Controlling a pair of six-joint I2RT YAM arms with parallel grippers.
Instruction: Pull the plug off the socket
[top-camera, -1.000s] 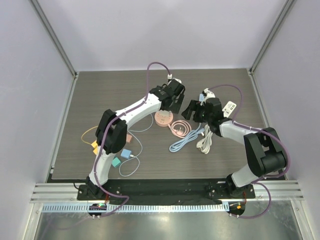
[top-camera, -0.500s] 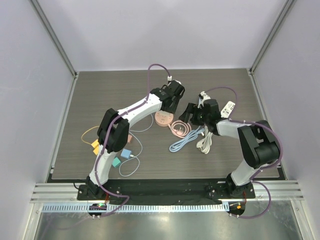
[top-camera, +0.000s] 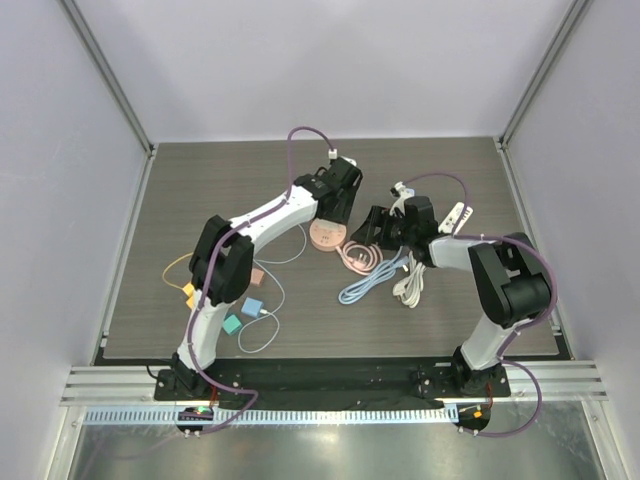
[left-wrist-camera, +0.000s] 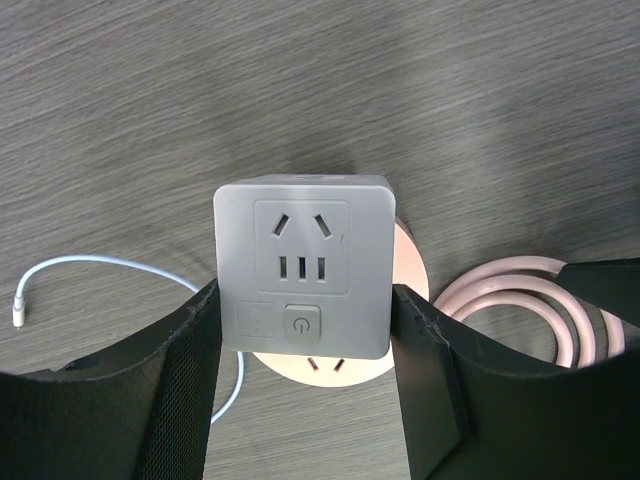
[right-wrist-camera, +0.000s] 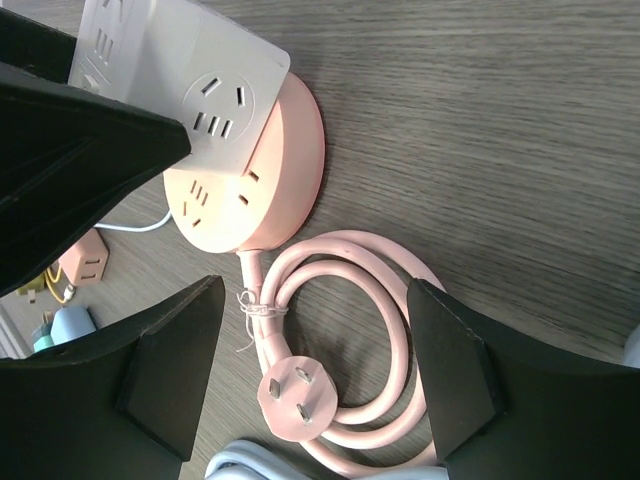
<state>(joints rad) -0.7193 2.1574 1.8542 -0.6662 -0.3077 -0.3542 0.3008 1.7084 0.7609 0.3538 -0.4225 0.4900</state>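
Note:
A pale grey cube plug (left-wrist-camera: 303, 265) with outlets on its top face stands on the round pink socket (left-wrist-camera: 322, 369). My left gripper (left-wrist-camera: 305, 305) is shut on it, one finger pressed against each side. In the right wrist view the plug (right-wrist-camera: 190, 70) sits on the socket (right-wrist-camera: 290, 160), and whether it has lifted cannot be told. My right gripper (right-wrist-camera: 315, 300) hangs open over the socket's coiled pink cord (right-wrist-camera: 400, 300), holding nothing. From above, the left gripper (top-camera: 335, 203) is over the socket (top-camera: 326, 237) and the right gripper (top-camera: 371, 229) is just to its right.
The pink cord ends in a three-pin plug (right-wrist-camera: 296, 396). Light blue (top-camera: 368, 285) and white (top-camera: 408, 285) cable bundles lie below the right gripper. A white power strip (top-camera: 458, 214) lies further right. Small teal (top-camera: 252, 307), pink and yellow adapters and a thin white cable (top-camera: 262, 325) lie at the left.
My left gripper has closed from wide open onto the sides of the plug. The right gripper has moved left, closer to the socket, and stays open.

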